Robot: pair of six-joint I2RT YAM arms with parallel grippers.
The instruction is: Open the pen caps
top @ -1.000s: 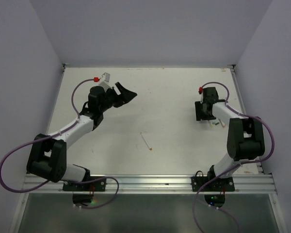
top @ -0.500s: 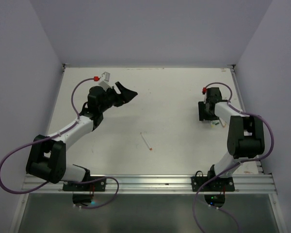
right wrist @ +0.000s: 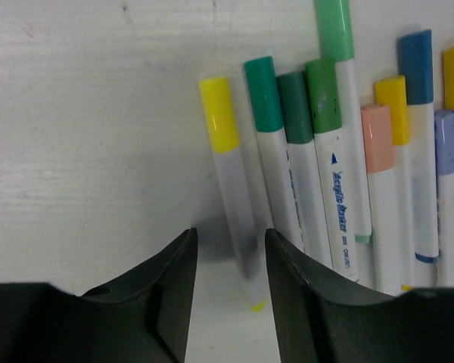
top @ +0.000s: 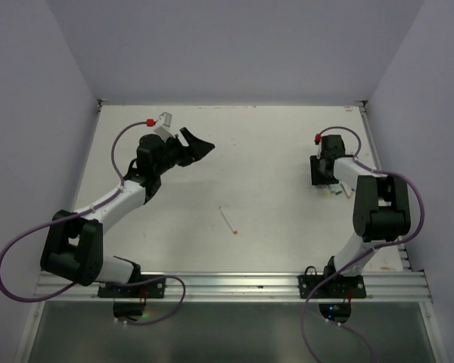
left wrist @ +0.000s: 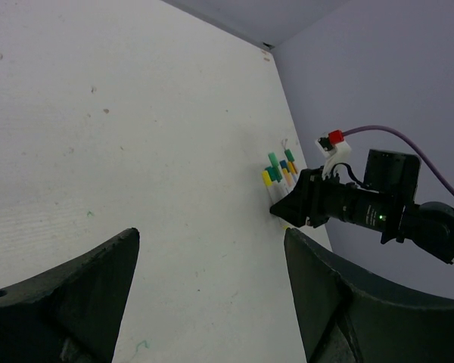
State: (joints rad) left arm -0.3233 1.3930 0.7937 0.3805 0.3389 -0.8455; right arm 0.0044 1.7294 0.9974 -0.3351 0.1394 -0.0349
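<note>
Light, stiff and probably slick, the yellow-capped pen (right wrist: pixel 234 197) wants gripping on its barrel, with the yellow cap (right wrist: pixel 219 113) left free. The right claw (right wrist: pixel 230 236) straddles that barrel unclenched; the left claw (left wrist: pixel 210 238) gapes empty.

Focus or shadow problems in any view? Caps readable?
Right wrist: pens sharp, pen caps clearly coloured, print legible; shadow on the yellow-capped pen between the jaws of the right gripper. Left wrist: left gripper blurred, pens tiny. Top external: even light, pens barely resolved.
</note>
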